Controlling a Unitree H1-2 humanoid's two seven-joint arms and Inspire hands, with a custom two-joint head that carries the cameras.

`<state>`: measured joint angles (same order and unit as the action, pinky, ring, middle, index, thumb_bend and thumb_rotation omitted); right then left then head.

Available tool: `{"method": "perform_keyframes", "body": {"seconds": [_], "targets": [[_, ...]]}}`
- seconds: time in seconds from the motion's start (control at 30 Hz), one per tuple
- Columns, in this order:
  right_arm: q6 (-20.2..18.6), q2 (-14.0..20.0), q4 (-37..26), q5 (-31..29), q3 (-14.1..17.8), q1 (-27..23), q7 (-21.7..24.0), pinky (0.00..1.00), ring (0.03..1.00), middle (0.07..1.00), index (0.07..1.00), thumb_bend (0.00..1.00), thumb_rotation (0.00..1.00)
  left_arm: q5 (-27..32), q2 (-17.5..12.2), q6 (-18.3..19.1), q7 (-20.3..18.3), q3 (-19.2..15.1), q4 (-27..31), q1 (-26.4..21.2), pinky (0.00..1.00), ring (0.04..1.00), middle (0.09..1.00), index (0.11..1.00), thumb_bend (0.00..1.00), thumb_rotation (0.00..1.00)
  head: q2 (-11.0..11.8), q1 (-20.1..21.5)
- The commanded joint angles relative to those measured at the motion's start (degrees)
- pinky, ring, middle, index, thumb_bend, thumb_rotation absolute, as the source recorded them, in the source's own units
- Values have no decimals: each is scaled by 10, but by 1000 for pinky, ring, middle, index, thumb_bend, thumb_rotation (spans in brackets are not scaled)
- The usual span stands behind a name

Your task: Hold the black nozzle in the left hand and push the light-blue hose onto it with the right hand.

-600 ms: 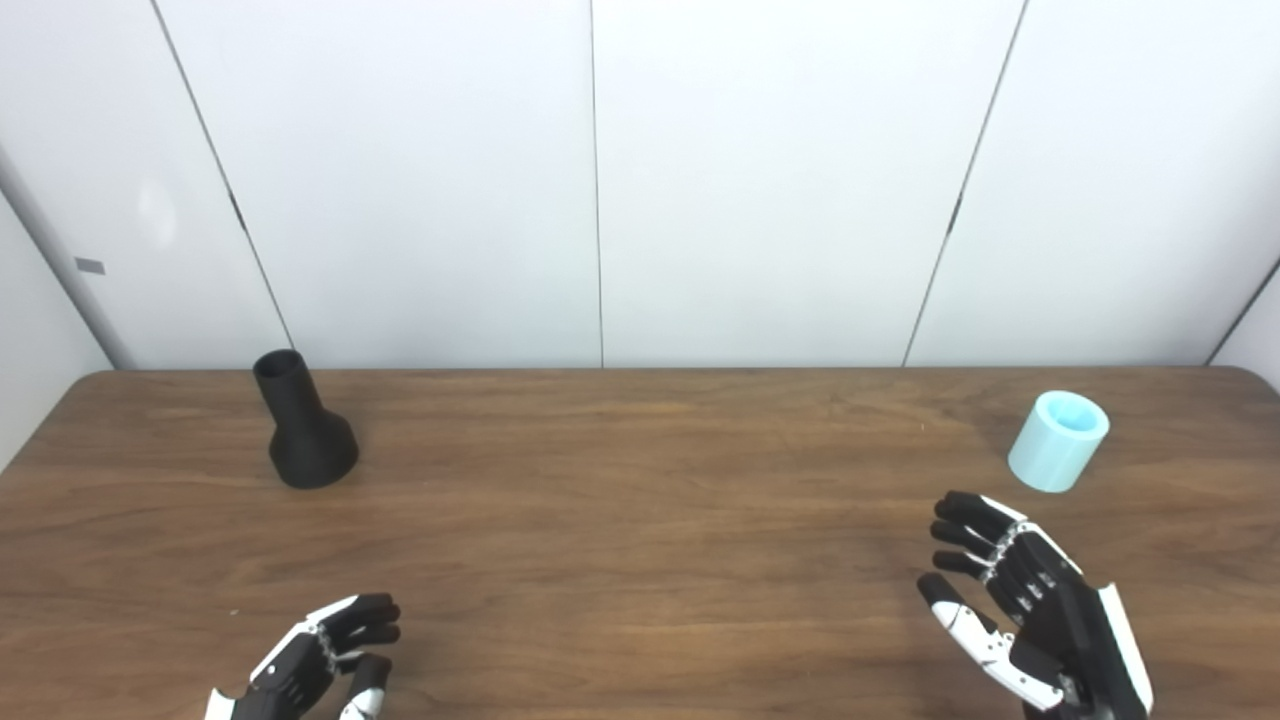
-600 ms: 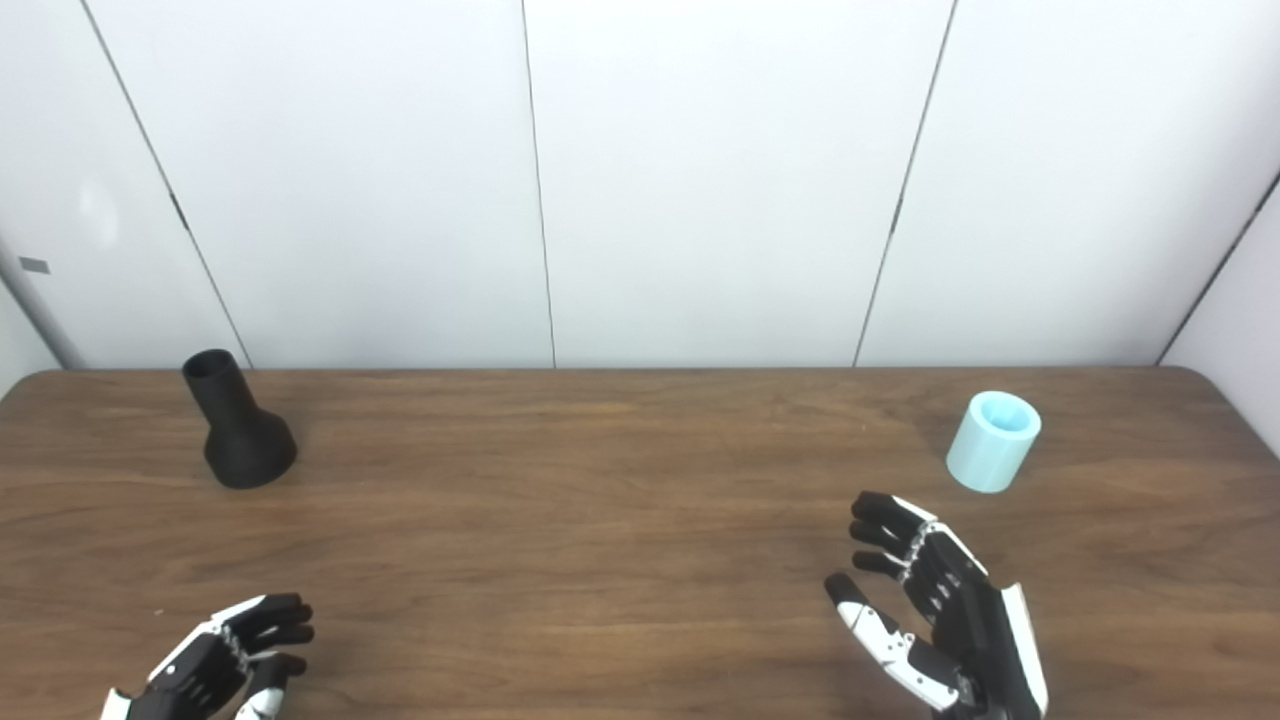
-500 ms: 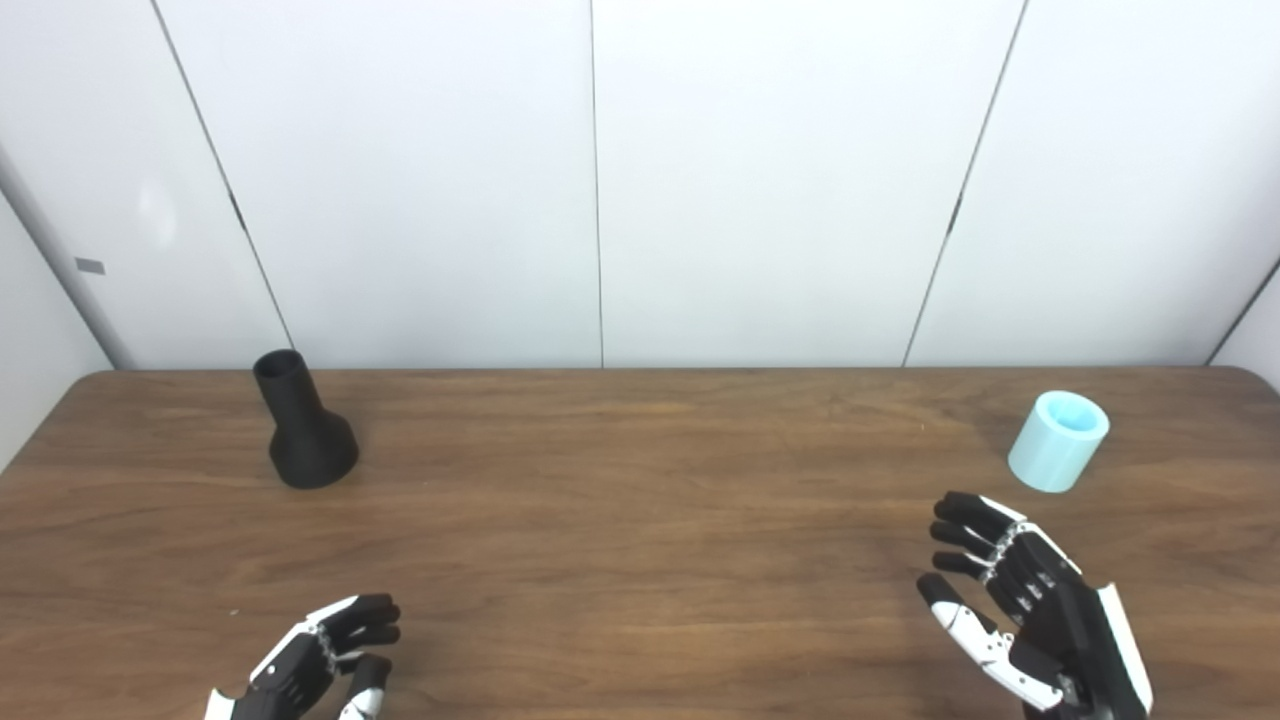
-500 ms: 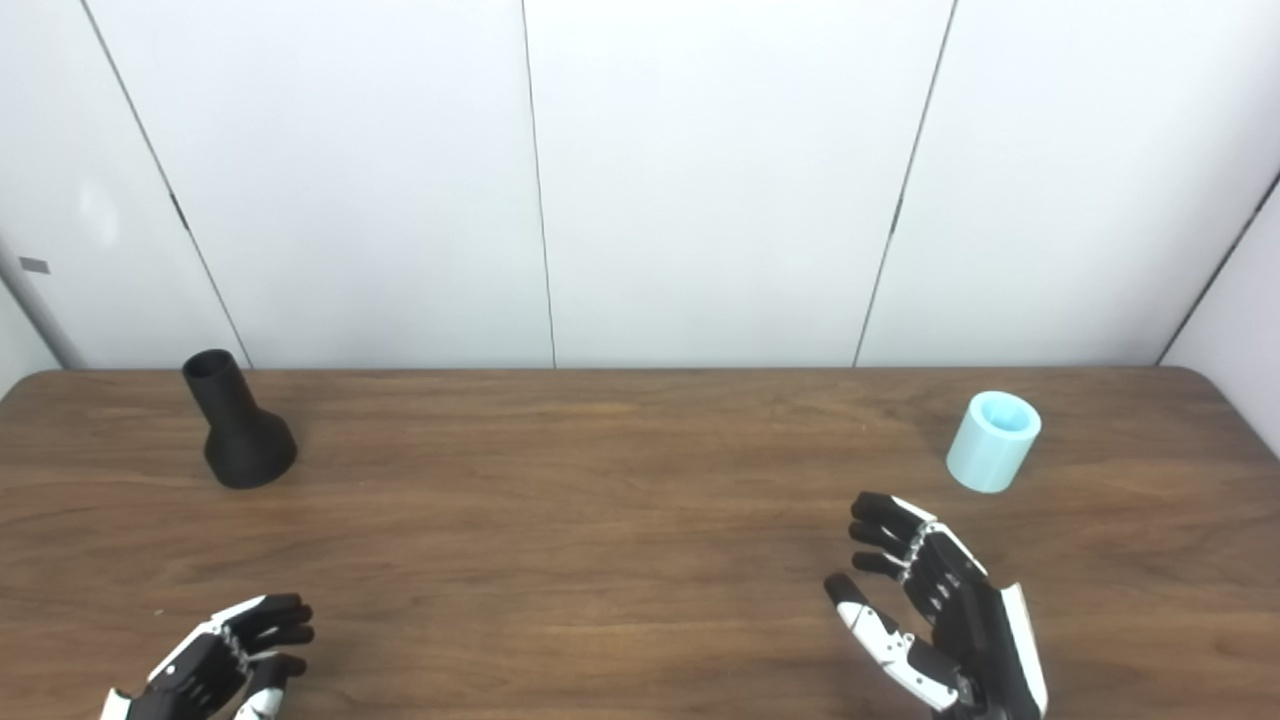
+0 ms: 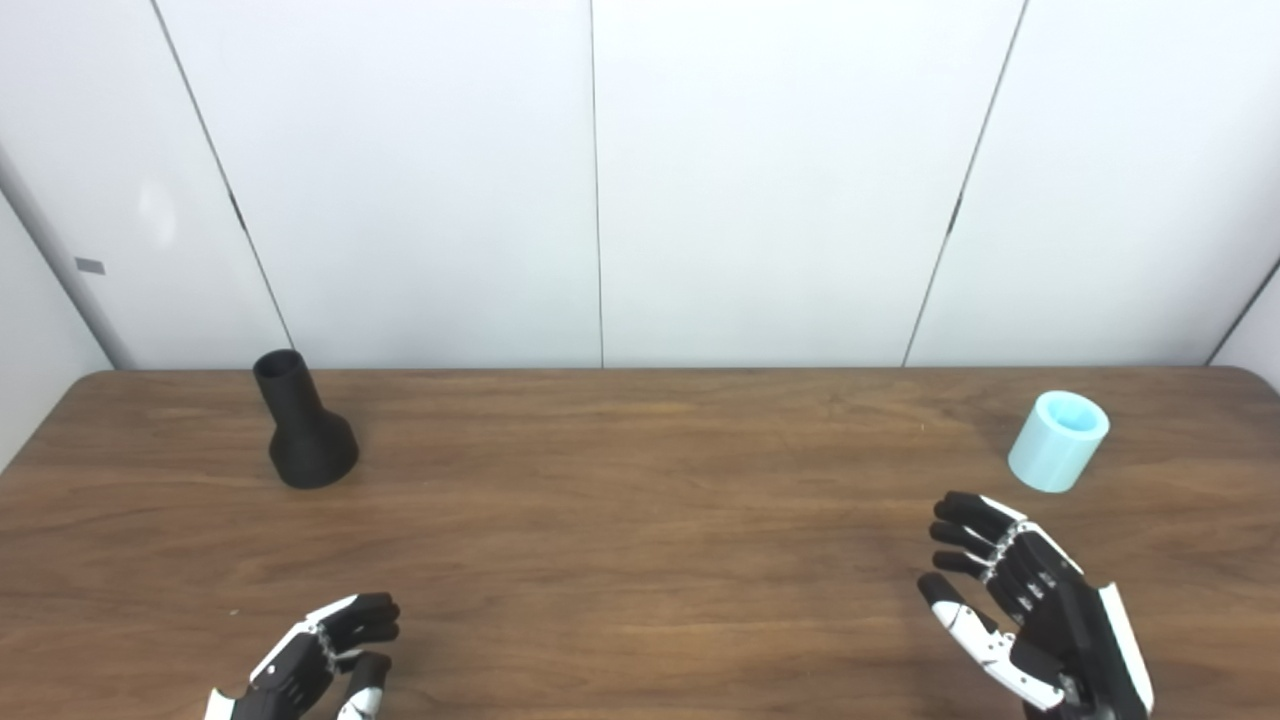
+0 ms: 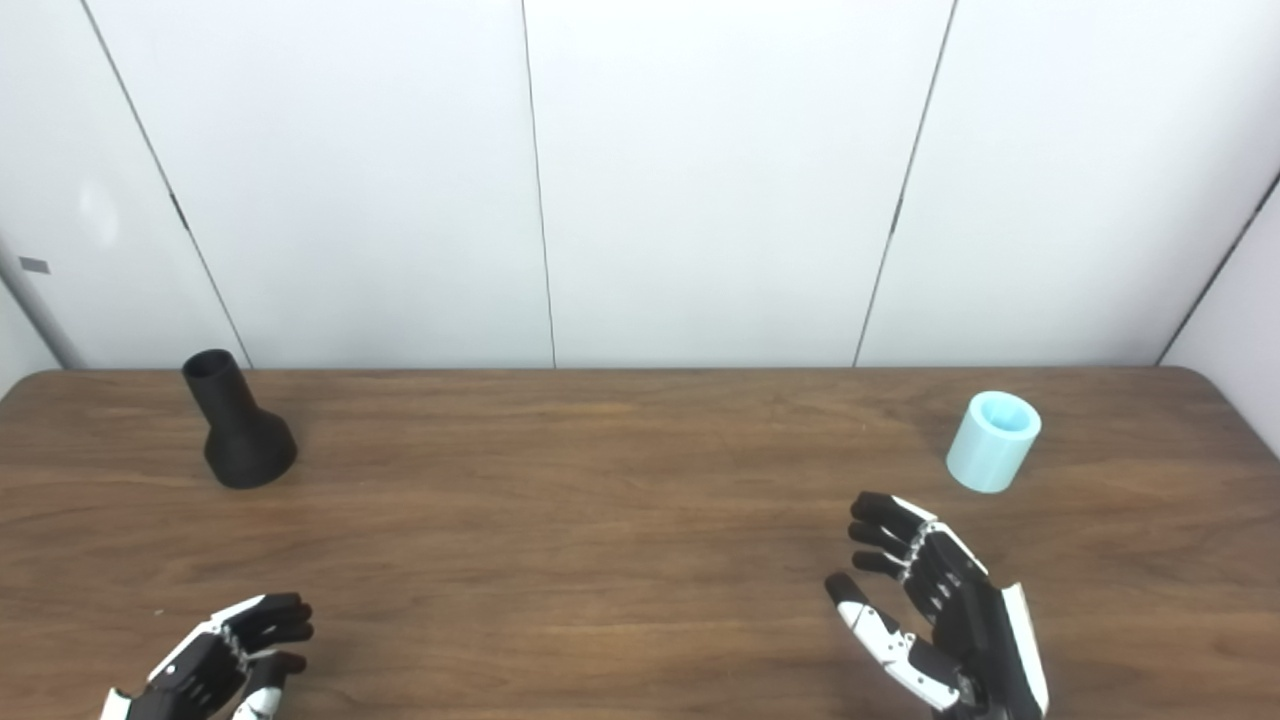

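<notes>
Left eye view: you have the black nozzle (image 5: pixel 303 435) standing wide end down, far left on the wooden table (image 5: pixel 640 520). The light-blue hose (image 5: pixel 1057 441) stands far right. Your left hand (image 5: pixel 315 660) is empty with fingers loosely curled, well short of the nozzle. Your right hand (image 5: pixel 1030 610) is empty with fingers spread, near the hose, not touching.

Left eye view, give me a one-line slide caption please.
Both hands, left hand and right hand, open and empty; black nozzle and light-blue hose stand untouched.
</notes>
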<state>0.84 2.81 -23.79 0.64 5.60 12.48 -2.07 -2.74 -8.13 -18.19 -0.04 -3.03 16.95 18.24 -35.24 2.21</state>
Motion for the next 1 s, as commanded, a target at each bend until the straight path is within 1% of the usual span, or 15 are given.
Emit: {"method": "perform_keyframes", "body": {"seconds": [0.0, 0.03, 0.07, 0.13, 0.23, 0.37, 0.43, 0.6, 0.7, 0.77, 0.8, 0.87, 0.9, 0.93, 0.97], "targets": [[25, 9, -18, -7, 6, 22, 5, 667, 738, 753, 711, 219, 68, -9, 18, -8, 7, 2, 19, -3, 593, 684, 717, 708, 256, 317, -1, -23], [28, 14, -16, -12, 10, 22, 8, 666, 744, 761, 715, 217, 76, -15, 22, -12, 9, 4, 18, -3, 589, 679, 712, 704, 265, 316, -1, -47], [29, 17, -14, -17, 13, 21, 10, 670, 751, 768, 719, 215, 79, -19, 25, -12, 11, 6, 18, -4, 586, 675, 708, 700, 271, 317, -1, -52], [32, 24, -9, -29, 23, 19, 15, 692, 770, 784, 729, 204, 43, -24, 35, -4, 13, 15, 22, -3, 585, 672, 704, 693, 295, 336, -3, -96], [24, 30, -11, -39, 35, 17, 21, 715, 788, 795, 739, 192, 24, -49, 49, -1, 26, 27, 27, -5, 573, 663, 697, 685, 306, 301, -4, -119], [16, 29, -17, -47, 43, 16, 23, 698, 758, 764, 714, 204, 101, -68, 53, 7, 38, 42, 33, -7, 557, 659, 700, 688, 293, 303, -5, -115], [14, 30, -17, -44, 44, 16, 24, 694, 751, 755, 709, 204, 118, -74, 51, 7, 43, 46, 33, -9, 552, 659, 702, 691, 272, 308, -5, -114], [14, 30, -20, -45, 45, 16, 26, 686, 749, 753, 706, 219, 188, -71, 47, 20, 50, 53, 41, -9, 554, 659, 698, 687, 275, 334, -6, -115], [11, 28, -22, -44, 45, 15, 26, 687, 747, 751, 703, 232, 222, -66, 45, 31, 53, 51, 43, -10, 556, 663, 701, 688, 279, 313, -4, -112], [10, 27, -22, -42, 44, 15, 25, 687, 746, 749, 702, 238, 227, -56, 43, 45, 52, 49, 45, -12, 608, 711, 742, 725, 342, 311, -3, -113], [9, 27, -21, -41, 44, 14, 24, 686, 746, 749, 702, 240, 228, -53, 43, 65, 56, 41, 49, -16, 620, 728, 757, 745, 390, 313, -3, -115], [9, 28, -19, -45, 45, 12, 25, 690, 749, 751, 701, 242, 235, -46, 42, 97, 62, 28, 55, -23, 690, 799, 819, 824, 563, 319, 0, -121], [9, 29, -19, -45, 45, 11, 26, 692, 750, 751, 701, 243, 238, -40, 40, 107, 63, 23, 56, -27, 711, 817, 834, 842, 600, 320, 0, -125], [8, 30, -19, -46, 46, 10, 26, 692, 752, 752, 699, 245, 242, -32, 38, 111, 64, 18, 53, -33, 792, 862, 869, 880, 670, 319, 1, -127], [6, 31, -19, -46, 47, 10, 26, 691, 753, 753, 699, 246, 245, -23, 35, 109, 65, 11, 46, -40, 841, 886, 888, 901, 712, 321, 2, -132]]}}
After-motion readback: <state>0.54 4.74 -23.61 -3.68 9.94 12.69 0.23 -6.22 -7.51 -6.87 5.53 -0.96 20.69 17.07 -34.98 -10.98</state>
